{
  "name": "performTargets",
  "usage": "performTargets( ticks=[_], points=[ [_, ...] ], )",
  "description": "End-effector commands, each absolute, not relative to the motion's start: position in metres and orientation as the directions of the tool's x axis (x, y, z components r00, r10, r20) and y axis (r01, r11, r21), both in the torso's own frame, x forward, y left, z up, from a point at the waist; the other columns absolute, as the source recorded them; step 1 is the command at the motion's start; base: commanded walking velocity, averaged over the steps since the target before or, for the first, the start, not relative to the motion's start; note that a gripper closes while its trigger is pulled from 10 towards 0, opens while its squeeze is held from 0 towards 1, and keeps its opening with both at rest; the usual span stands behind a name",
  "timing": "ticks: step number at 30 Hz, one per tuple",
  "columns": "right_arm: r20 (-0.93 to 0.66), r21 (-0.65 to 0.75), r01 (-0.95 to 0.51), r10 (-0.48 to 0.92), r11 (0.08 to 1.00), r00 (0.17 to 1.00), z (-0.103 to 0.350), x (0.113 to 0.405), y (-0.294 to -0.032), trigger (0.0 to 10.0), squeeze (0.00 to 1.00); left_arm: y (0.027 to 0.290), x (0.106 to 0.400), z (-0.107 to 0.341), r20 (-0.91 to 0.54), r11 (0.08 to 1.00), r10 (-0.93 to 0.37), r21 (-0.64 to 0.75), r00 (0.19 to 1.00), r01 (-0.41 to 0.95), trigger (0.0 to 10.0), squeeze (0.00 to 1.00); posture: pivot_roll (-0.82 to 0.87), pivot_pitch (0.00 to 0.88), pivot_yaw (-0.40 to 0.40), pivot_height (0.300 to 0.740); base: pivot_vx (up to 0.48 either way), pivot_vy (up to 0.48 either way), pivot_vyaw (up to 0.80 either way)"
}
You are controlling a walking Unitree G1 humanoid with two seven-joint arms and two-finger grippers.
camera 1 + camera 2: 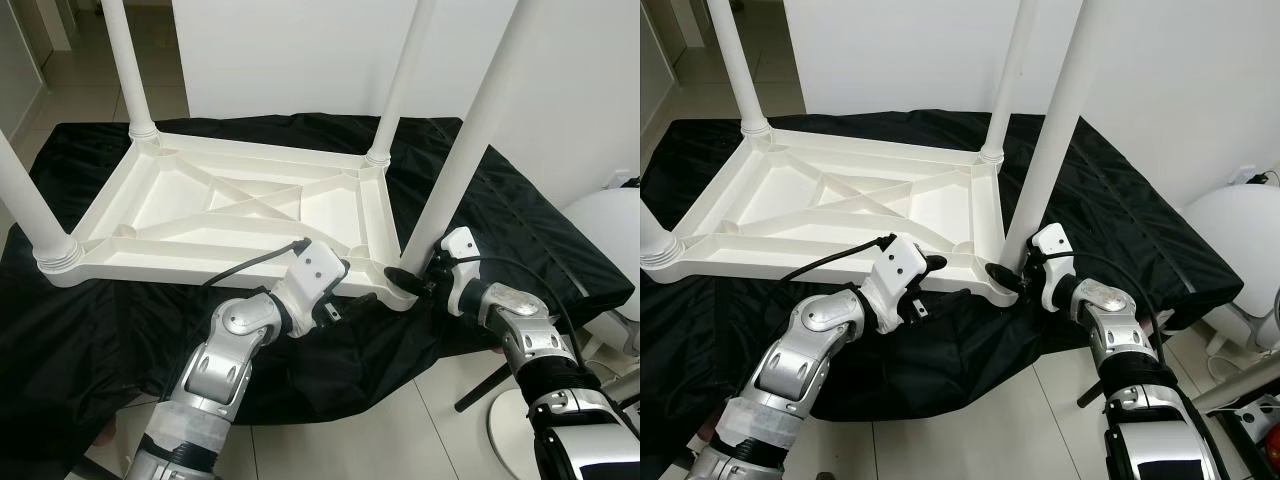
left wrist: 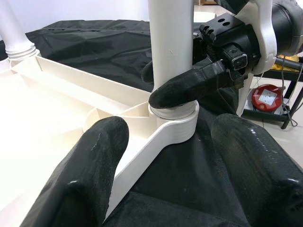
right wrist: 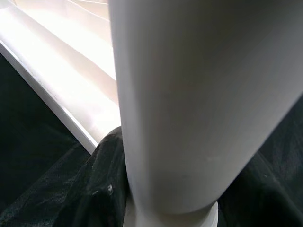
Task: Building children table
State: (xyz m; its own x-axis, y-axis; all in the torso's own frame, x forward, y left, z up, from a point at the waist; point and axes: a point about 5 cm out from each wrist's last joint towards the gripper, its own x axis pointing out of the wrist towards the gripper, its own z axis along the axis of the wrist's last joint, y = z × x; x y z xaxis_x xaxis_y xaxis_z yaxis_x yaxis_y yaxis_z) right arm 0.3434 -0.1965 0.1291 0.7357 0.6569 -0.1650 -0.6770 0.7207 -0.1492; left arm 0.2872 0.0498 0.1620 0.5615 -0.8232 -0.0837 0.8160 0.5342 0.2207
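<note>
A pale tiled floor (image 1: 420,420) and a plain white wall (image 1: 300,50) frame the scene, with a black cloth (image 1: 90,330) spread over a worktable and rumpled at its near edge. No brand, label or writing can be read on anything here.

On the cloth lies a white plastic children's table (image 1: 240,205), turned upside down so its ribbed underside faces up (the diagonal braces cross in the middle). Its long axis runs from the robot's left to its right, slightly skewed, and its legs stand straight up from the corner sockets. The far left leg (image 1: 128,60), the far right leg (image 1: 400,80) and the near left leg (image 1: 30,205) each rise out of a ringed collar. The near right leg (image 1: 465,150) leans a little toward the right as it rises.

The right gripper (image 1: 412,275) is at the foot of that near right leg, its jaws closed around the leg just above the collar; one black finger (image 2: 189,87) wraps across the front of the leg in the left wrist view. The left gripper (image 1: 345,275) sits at the table's near rim just beside the same corner, its jaws spread apart and holding nothing, with its fingers (image 2: 90,175) on either side of the rim.

To the right, a round white object (image 1: 610,225) stands on the floor beyond the cloth.
</note>
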Motion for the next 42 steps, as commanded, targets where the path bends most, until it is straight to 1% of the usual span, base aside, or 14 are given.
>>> performTargets(
  ticks=[1,2,3,4,7,14,16,19,24,29,33,34,37,42],
  points=[
    [-0.200,-0.169,-0.689,0.660,0.705,0.724,0.124,0.341,-0.197,0.0,0.00,0.052,0.292,0.165,-0.059,0.611,-0.769,0.224,0.636,0.759,10.0,0.00,0.00,0.000,-0.091,0.740,0.000,0.000,0.00],
    [-0.200,-0.169,-0.689,0.660,0.705,0.724,0.124,0.341,-0.197,0.0,0.00,0.052,0.292,0.165,-0.059,0.611,-0.769,0.224,0.636,0.759,10.0,0.00,0.00,0.000,-0.091,0.740,0.000,0.000,0.00],
    [-0.189,-0.160,-0.675,0.649,0.720,0.737,0.124,0.341,-0.197,10.0,0.00,0.052,0.291,0.165,-0.058,0.611,-0.770,0.224,0.636,0.759,10.0,0.00,0.00,0.000,-0.089,0.740,0.000,0.000,0.00],
    [-0.189,-0.160,-0.675,0.649,0.720,0.737,0.124,0.341,-0.197,10.0,0.00,0.052,0.291,0.165,-0.058,0.611,-0.770,0.224,0.636,0.759,10.0,0.00,0.00,0.000,-0.089,0.740,0.000,0.000,0.00],
    [-0.167,-0.113,-0.594,0.574,0.797,0.802,0.123,0.343,-0.200,10.0,0.00,0.052,0.291,0.165,-0.059,0.608,-0.772,0.223,0.633,0.762,10.0,0.00,-0.01,0.000,-0.085,0.740,0.000,0.000,0.00],
    [-0.117,-0.082,-0.501,0.491,0.861,0.863,0.128,0.345,-0.198,10.0,0.00,0.051,0.291,0.165,-0.061,0.603,-0.776,0.222,0.628,0.766,10.0,0.00,-0.01,0.004,-0.080,0.740,0.000,0.000,0.00],
    [-0.099,-0.055,-0.441,0.435,0.896,0.895,0.130,0.346,-0.195,10.0,0.00,0.050,0.290,0.164,-0.062,0.601,-0.777,0.221,0.626,0.768,10.0,0.00,-0.02,0.007,-0.076,0.740,0.000,0.000,0.00],
    [-0.077,0.020,-0.274,0.275,0.961,0.958,0.131,0.346,-0.187,10.0,0.00,0.049,0.290,0.164,-0.065,0.594,-0.783,0.218,0.619,0.774,10.0,0.00,-0.02,0.010,-0.070,0.740,0.000,0.000,0.00],
    [-0.072,0.059,-0.216,0.220,0.975,0.973,0.129,0.342,-0.178,10.0,0.00,0.049,0.289,0.163,-0.067,0.591,-0.785,0.218,0.616,0.777,10.0,0.00,-0.02,0.012,-0.069,0.740,0.000,0.000,0.00],
    [-0.085,0.142,-0.006,0.019,0.990,0.996,0.125,0.327,-0.155,10.0,0.00,0.049,0.287,0.162,-0.073,0.584,-0.790,0.214,0.609,0.783,10.0,0.00,-0.03,0.020,-0.067,0.740,0.000,0.000,0.00],
    [-0.087,0.159,0.018,-0.004,0.987,0.996,0.124,0.324,-0.149,10.0,0.00,0.048,0.287,0.162,-0.074,0.583,-0.791,0.213,0.608,0.784,10.0,0.00,-0.03,0.020,-0.067,0.740,0.000,0.000,0.00],
    [-0.088,0.203,0.121,-0.105,0.972,0.991,0.125,0.316,-0.134,10.0,0.00,0.047,0.286,0.161,-0.075,0.578,-0.795,0.210,0.603,0.788,10.0,0.00,-0.03,0.017,-0.069,0.740,0.000,0.000,0.00],
    [-0.077,0.247,0.181,-0.168,0.952,0.983,0.128,0.310,-0.126,10.0,0.00,0.046,0.285,0.161,-0.075,0.574,-0.798,0.209,0.598,0.792,10.0,0.00,-0.02,0.016,-0.067,0.740,0.000,0.000,0.00],
    [-0.066,0.243,0.171,-0.160,0.955,0.985,0.132,0.305,-0.122,10.0,0.00,0.046,0.284,0.160,-0.079,0.568,-0.802,0.208,0.592,0.796,10.0,0.00,-0.02,0.020,-0.066,0.740,0.000,0.000,0.00]
  ],
)
